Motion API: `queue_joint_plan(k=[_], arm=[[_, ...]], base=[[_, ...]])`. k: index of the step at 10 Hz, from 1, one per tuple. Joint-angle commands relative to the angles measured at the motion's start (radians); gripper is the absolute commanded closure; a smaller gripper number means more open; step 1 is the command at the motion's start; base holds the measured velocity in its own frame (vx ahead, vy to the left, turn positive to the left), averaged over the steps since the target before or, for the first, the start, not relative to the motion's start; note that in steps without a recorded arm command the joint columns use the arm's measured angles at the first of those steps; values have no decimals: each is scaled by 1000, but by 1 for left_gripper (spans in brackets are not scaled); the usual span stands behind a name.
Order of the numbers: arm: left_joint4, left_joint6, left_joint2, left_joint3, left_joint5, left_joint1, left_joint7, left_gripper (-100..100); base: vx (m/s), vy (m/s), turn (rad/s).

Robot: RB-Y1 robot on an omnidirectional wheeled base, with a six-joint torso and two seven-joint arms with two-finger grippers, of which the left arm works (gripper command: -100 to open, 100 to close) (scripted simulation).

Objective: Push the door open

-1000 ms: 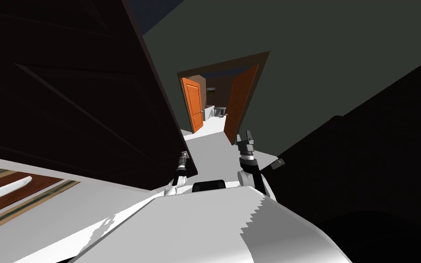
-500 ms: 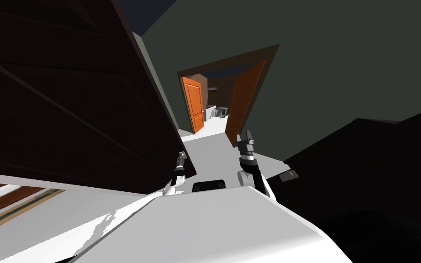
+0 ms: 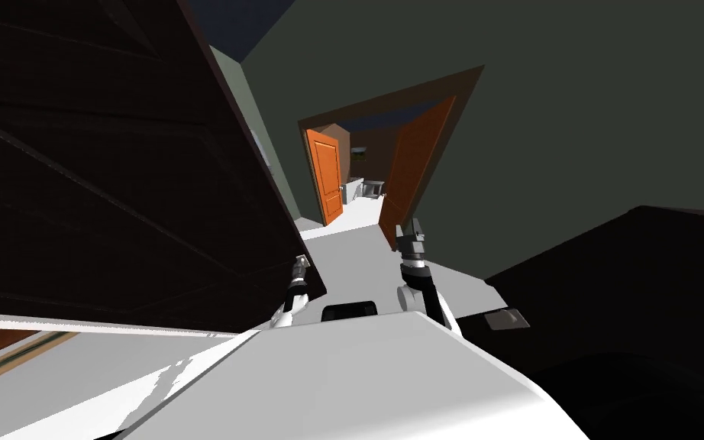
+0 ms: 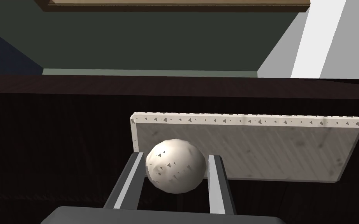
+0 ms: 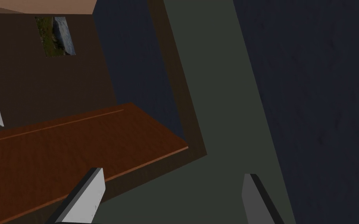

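The dark brown door fills the left of the head view, swung off to my left, with its free edge beside my left gripper. In the left wrist view, a round white knob sits on a pale plate fixed to the door. My left gripper is shut on the knob, one finger pressing each side. My right gripper is held forward over the white floor, apart from the door. Its fingers stand wide open with nothing between them.
A white-floored hallway runs ahead to a brown-framed doorway with two orange doors standing open. A dark green wall lies on the right. A dark panel with a pale handle stands close on my right.
The dark door has swung further to my left and now covers more of the striped rug at lower left. The dark panel on the right has slid rightward as I moved forward.
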Motion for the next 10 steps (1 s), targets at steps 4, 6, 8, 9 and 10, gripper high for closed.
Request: queue_joint_plan(k=[4,6,8,9,10], arm=[[-7,-4,13,48,29,2,-18,100],[-5,-7,17,75,44,4,-27,100],[-4,-9,20,97,58,6,-35,100],[-3,-10,21,103,61,6,-37,100],[-3,-11,22,112,67,7,-40,100]], base=[[214,-31,53],[229,-40,63],[223,-25,50],[194,-39,54],[200,-37,49]])
